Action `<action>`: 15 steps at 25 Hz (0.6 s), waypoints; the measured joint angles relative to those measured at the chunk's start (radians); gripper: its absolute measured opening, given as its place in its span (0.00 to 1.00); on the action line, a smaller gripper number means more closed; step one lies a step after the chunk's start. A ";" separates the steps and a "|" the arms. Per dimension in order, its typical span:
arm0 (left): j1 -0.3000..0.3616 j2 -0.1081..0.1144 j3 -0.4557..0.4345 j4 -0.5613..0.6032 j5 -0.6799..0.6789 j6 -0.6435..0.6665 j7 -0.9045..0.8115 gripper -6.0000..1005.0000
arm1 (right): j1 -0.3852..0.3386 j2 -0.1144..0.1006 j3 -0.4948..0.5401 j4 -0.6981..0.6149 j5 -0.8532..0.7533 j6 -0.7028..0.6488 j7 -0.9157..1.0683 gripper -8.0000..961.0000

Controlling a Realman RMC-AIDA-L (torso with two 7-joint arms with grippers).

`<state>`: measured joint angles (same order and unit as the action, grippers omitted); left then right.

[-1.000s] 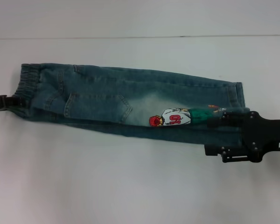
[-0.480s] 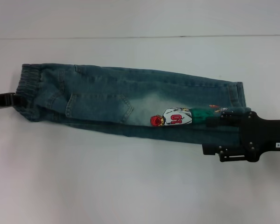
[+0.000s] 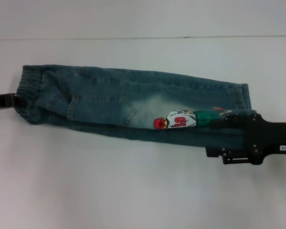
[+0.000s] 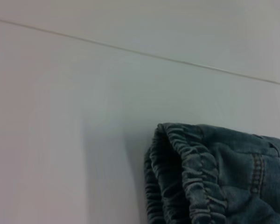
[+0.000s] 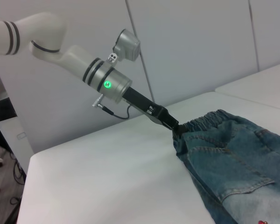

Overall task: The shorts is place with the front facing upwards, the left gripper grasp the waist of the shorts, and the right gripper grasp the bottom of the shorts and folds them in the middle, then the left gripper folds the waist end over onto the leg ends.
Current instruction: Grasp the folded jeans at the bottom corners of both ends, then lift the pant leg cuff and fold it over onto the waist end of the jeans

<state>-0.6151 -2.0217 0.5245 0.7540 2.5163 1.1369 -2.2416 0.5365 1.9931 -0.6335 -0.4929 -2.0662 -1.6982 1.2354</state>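
Note:
The denim shorts (image 3: 133, 102) lie folded lengthwise on the white table, front up, with the cartoon patch (image 3: 178, 120) showing. The gathered waist (image 3: 27, 88) is at the left end and the leg ends (image 3: 243, 98) at the right. My left gripper (image 3: 12, 101) reaches in from the left edge and is shut on the waist's near corner. The right wrist view shows that same left gripper (image 5: 175, 128) pinching the waist (image 5: 205, 122). My right gripper (image 3: 214, 123) lies over the near leg hem, open above the bottom of the shorts. The left wrist view shows only the waist (image 4: 186, 172).
The white table (image 3: 133, 191) spreads out in front of the shorts, with a seam line (image 3: 143, 37) running across behind them. In the right wrist view the table's edge (image 5: 28, 161) drops off beside the left arm (image 5: 102, 77), with a wall behind.
The left gripper has shifted slightly up and inward, and has just closed on the waist's near corner. The right gripper has slid a little down and to the left over the leg hem.

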 joint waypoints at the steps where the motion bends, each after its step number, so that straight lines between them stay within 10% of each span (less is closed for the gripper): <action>1: 0.000 0.000 0.000 0.001 -0.003 0.005 0.000 0.09 | -0.001 0.001 0.001 0.002 0.000 0.002 -0.009 0.85; 9: -0.001 -0.007 -0.001 0.064 -0.015 0.088 0.002 0.08 | -0.011 0.023 0.008 0.023 0.008 0.076 -0.057 0.83; 15: -0.002 -0.008 0.000 0.127 -0.059 0.176 0.004 0.08 | -0.008 0.034 0.051 0.055 0.028 0.130 -0.073 0.62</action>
<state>-0.6167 -2.0300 0.5246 0.8813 2.4570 1.3130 -2.2379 0.5287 2.0269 -0.5825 -0.4383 -2.0383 -1.5679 1.1628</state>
